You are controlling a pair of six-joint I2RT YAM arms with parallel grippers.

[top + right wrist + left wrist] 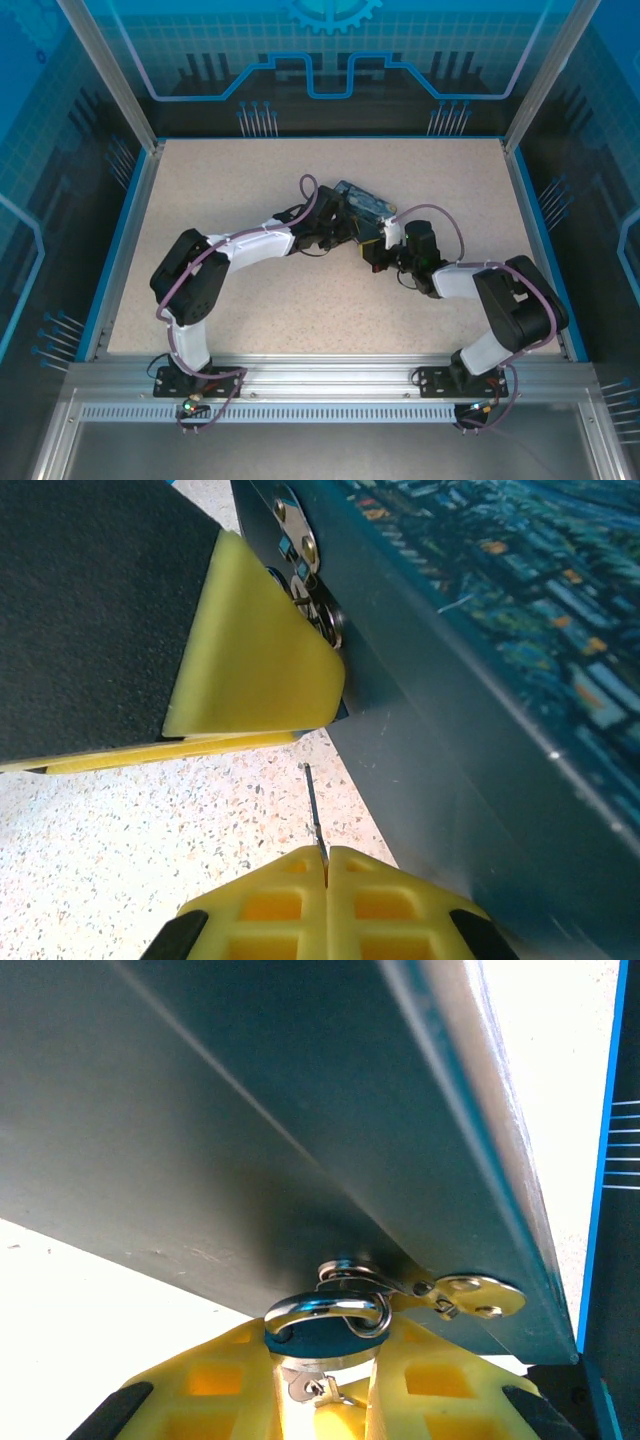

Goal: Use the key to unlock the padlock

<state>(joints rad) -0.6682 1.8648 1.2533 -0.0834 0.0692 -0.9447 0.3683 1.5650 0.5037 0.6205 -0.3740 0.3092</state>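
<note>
One key in right end effector, long axis pointing left.

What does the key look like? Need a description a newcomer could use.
Find the painted box mid-table. Beside it, the right gripper has its yellow tips pinched shut. The key is the thin dark sliver poking out between them, far slimmer than the shiny hasp on the box.

no legible text, labels, brand marks or numbers on any surface
</note>
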